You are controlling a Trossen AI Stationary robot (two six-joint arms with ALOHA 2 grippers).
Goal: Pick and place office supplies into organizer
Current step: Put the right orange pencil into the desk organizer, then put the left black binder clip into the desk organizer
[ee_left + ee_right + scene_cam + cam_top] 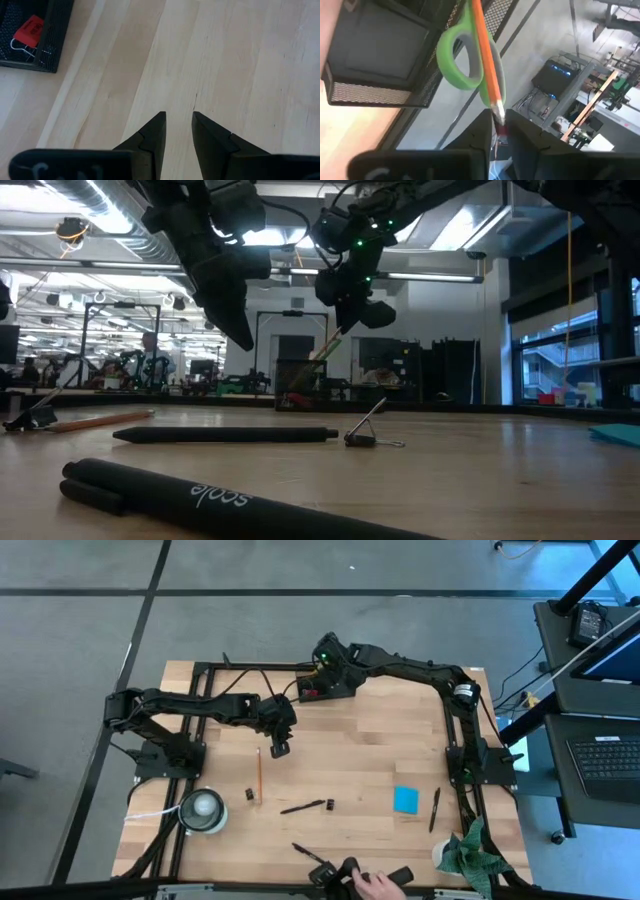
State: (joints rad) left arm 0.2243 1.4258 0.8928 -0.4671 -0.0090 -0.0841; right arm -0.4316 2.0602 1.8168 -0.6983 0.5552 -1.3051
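Right gripper [496,127] over the organizer [318,687] at the counter's far edge, fingers pinching the tip of an orange pencil [484,55] that leans beside the green scissors [462,57] handle standing in the organizer. Left gripper [178,131] hovers above bare counter [380,740], jaws parted, empty. Second pencil [259,772], pens [303,807], blue note pad [406,800] lie on the near half.

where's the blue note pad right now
In the high view the blue note pad lies flat on the table's right half, a little in front of the table's middle, just left of a black pen and apart from it.
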